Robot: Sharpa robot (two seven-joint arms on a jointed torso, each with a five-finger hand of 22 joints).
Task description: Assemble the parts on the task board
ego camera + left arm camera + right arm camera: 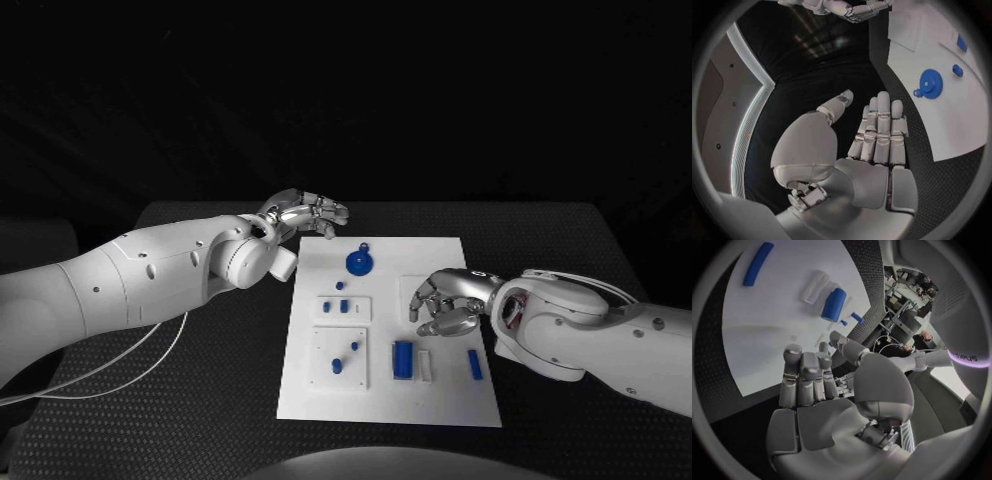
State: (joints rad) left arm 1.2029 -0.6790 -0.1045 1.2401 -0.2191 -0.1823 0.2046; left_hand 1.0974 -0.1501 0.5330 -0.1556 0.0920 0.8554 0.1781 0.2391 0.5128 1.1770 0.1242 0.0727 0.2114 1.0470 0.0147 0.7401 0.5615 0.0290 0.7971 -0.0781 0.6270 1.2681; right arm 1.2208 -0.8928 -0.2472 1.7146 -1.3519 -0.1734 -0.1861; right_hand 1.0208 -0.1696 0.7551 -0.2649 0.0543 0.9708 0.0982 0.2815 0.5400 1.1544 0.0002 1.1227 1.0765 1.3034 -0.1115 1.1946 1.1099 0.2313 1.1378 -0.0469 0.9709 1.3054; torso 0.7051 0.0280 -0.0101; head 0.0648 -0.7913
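From the head view, the task board (433,400) lies flat in the middle of the black table (173,420); on it sit a blue gear (359,263) toward the far side, a blue cylinder (404,359) and a thin blue bar (475,364) nearer the robot; the left hand (303,217) hovers at the board's far left corner, fingers curled, nothing visibly in it; the right hand (447,300) hangs over the board's right half, fingers bent, holding nothing.

Left wrist view: the left hand (873,135) has its fingers extended side by side, empty; the gear (930,83) lies on the board (954,125) beyond the fingertips.

Right wrist view: the right hand (811,385) is half-closed and empty above the board (773,325); the cylinder (834,304) and the bar (757,263) rest apart on it.
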